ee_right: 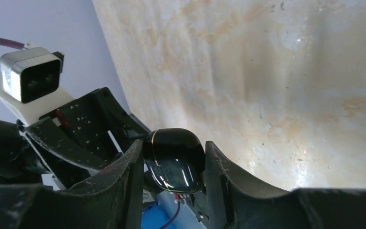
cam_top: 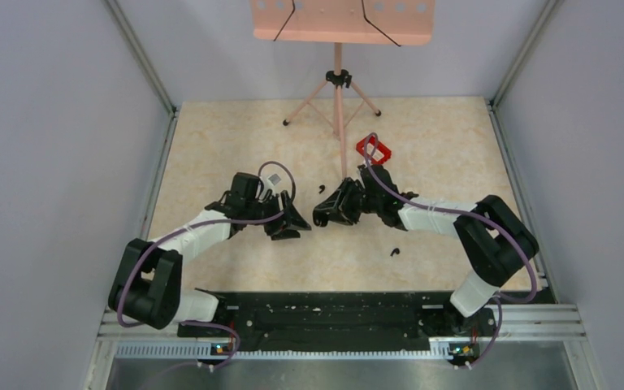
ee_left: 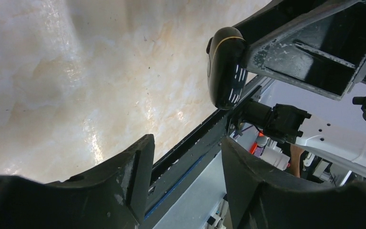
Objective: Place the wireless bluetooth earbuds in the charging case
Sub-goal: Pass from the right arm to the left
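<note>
The charging case (ee_right: 174, 160) is a glossy black pebble with its lid closed. My right gripper (ee_right: 171, 164) is shut on it and holds it above the table; in the top view the gripper (cam_top: 322, 214) is at the middle. The case also shows in the left wrist view (ee_left: 226, 67), up and right of my left gripper (ee_left: 188, 160), which is open and empty. In the top view the left gripper (cam_top: 296, 221) faces the right one, a short gap apart. One earbud (cam_top: 322, 189) lies on the table behind the grippers. The other earbud (cam_top: 394, 251) lies nearer the front, right of centre.
A red rectangular tray (cam_top: 374, 149) sits behind the right arm. A pink stand (cam_top: 338, 97) with a tripod base stands at the back centre. Grey walls close in both sides. A black rail (cam_top: 325, 313) runs along the near edge.
</note>
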